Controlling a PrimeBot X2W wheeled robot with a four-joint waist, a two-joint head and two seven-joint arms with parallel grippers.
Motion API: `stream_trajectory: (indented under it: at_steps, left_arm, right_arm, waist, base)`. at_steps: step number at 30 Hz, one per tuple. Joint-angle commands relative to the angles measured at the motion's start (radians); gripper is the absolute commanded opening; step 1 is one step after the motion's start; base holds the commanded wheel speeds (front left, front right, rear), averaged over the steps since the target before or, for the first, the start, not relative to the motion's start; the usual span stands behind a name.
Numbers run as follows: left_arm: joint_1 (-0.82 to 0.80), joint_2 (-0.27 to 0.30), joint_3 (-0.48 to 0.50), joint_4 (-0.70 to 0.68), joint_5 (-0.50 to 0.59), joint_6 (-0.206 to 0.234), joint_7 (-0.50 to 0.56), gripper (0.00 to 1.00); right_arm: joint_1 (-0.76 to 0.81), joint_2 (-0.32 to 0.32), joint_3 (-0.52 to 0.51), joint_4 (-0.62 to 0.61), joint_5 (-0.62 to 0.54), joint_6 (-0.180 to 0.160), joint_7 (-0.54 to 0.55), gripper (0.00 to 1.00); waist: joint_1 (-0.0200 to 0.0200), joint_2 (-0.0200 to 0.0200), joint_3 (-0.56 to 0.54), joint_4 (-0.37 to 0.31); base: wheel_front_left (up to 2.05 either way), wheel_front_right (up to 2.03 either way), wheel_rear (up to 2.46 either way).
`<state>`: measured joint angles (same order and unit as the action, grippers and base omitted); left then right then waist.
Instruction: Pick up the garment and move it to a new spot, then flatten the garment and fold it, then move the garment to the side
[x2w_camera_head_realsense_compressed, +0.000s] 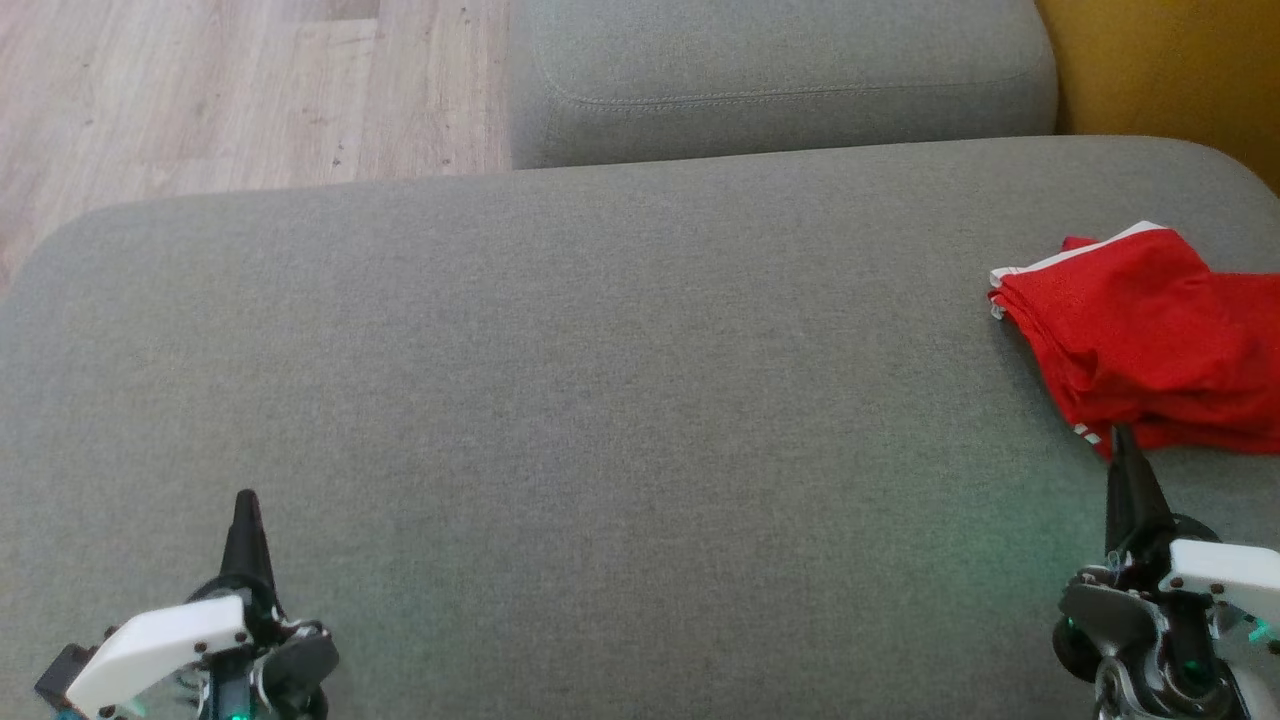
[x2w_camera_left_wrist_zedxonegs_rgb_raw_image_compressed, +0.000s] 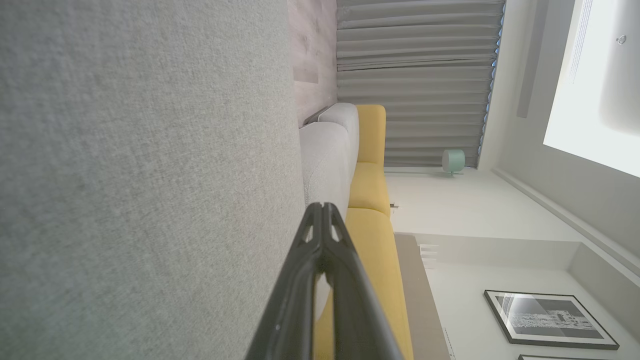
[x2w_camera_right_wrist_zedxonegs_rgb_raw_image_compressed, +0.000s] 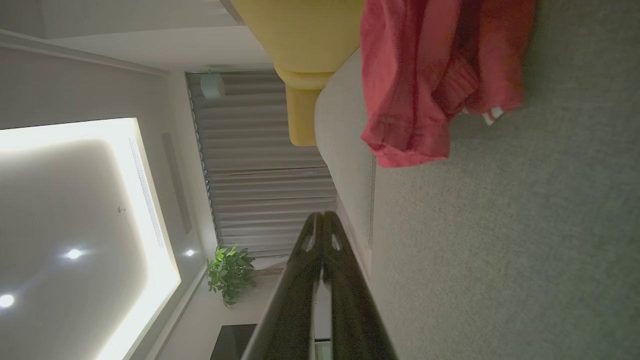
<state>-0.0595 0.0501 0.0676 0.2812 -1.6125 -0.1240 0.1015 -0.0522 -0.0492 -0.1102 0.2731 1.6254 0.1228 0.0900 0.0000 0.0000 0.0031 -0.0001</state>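
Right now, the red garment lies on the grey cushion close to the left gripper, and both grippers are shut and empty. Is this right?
Not quite. The head view shows the red garment close to the right gripper, not the left gripper. The rest holds: it lies on the grey cushion, and both grippers are shut and empty.

- I am watching my left gripper (x2w_camera_head_realsense_compressed: 246, 498) sitting at the lower left of the head view, its two dark fingers pressed together into a single tip that is pointing up the view.
- I am watching my right gripper (x2w_camera_head_realsense_compressed: 1121, 435) sitting at the lower right, fingers pressed together the same way and pointing up, leaning a little to the left.
- Both wrist views are showing the fingertips meeting, with nothing caught between them.
- Both wrists are lying rolled onto their sides.
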Motion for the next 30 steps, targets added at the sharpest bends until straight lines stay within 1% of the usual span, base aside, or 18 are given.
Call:
stream_trajectory:
  at_steps: [1,30]
  left_arm:
    - [-0.048,0.006,0.039,-0.036,-0.002,-0.007,0.006,0.0]
    - [-0.048,0.004,0.042,-0.036,0.0,-0.007,0.008,0.0]
  right_arm:
    - [-0.054,-0.015,0.015,-0.029,-0.001,0.008,0.008,0.0]
    - [-0.055,-0.01,0.009,-0.029,-0.006,0.008,0.013,0.0]
  waist:
    - [0.0,0.0,0.0,0.0]
    - [0.0,0.0,0.0,0.0]
  base:
    - [0.0,0.0,0.0]
    - [0.0,0.0,0.0]
